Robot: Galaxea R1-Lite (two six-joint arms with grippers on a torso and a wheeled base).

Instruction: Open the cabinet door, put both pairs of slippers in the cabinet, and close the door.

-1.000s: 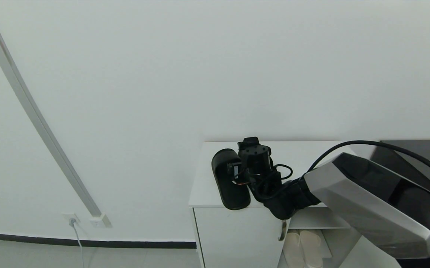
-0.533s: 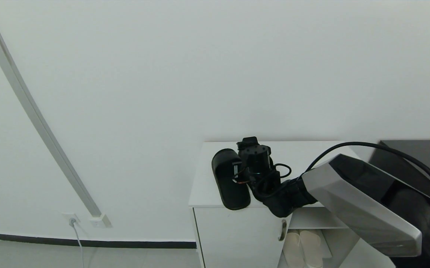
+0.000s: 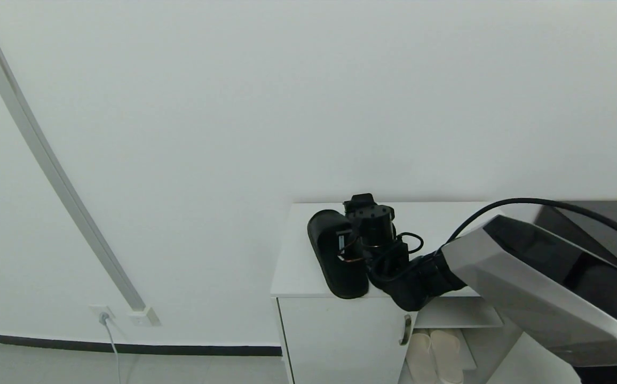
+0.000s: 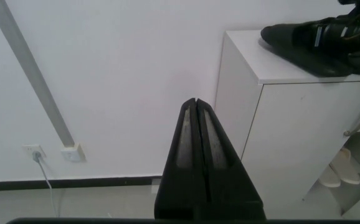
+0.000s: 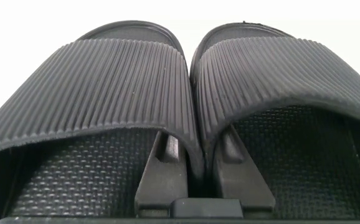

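Observation:
A pair of black slippers (image 3: 335,256) sits on the left part of the white cabinet's top (image 3: 295,266). My right gripper (image 3: 343,246) is shut on the pair. In the right wrist view one finger (image 5: 164,162) goes under each ribbed strap, pinching the black slippers (image 5: 130,87) side by side. A pair of white slippers (image 3: 434,354) lies on a low shelf in the cabinet's open right half. The left door stays closed, its handle (image 3: 405,329) at the inner edge. My left gripper (image 4: 196,106) is shut and empty, out to the left of the cabinet (image 4: 279,137).
A grey conduit (image 3: 52,165) slants down the white wall to an outlet with a plugged cable (image 3: 103,314). A dark panel (image 3: 612,213) stands right of the cabinet. Open floor lies left of the cabinet.
My right gripper has closed on the black slippers on the cabinet top. The left gripper has no earlier frame.

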